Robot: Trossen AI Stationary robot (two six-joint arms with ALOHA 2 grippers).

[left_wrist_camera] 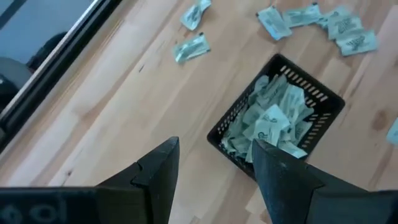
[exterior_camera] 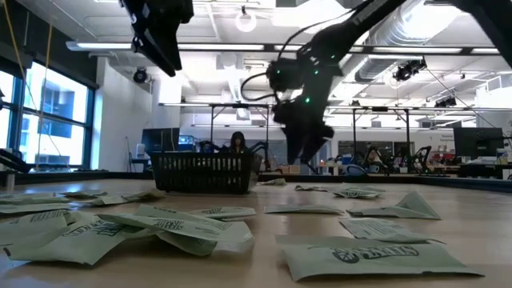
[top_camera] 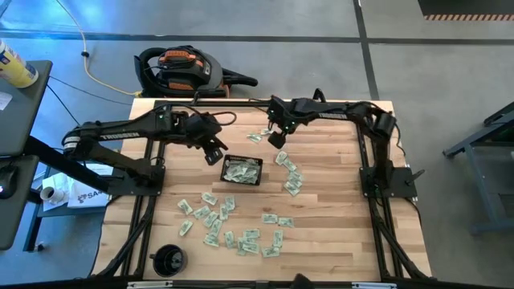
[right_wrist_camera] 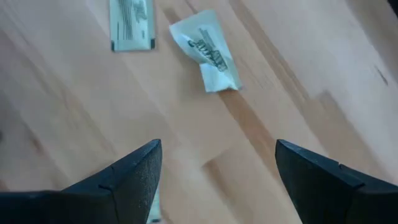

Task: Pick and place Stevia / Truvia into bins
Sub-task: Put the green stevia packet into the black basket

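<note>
- Wooden table (top_camera: 337, 233) carries scattered sachets (top_camera: 241, 237) and a black tray (top_camera: 242, 171) heaped with more.
- Left gripper (left_wrist_camera: 214, 168): jaws apart, empty, the tray just ahead of them.
- Right gripper (right_wrist_camera: 217, 168): jaws wide, empty, two loose sachets ahead.

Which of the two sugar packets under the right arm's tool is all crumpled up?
The white packet lying slantwise with its end pinched and creased. The other packet beside it lies flat and straight.

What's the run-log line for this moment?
left gripper: open, empty, above tray | right gripper: open, empty, over loose sachets | tray: part-filled
</note>
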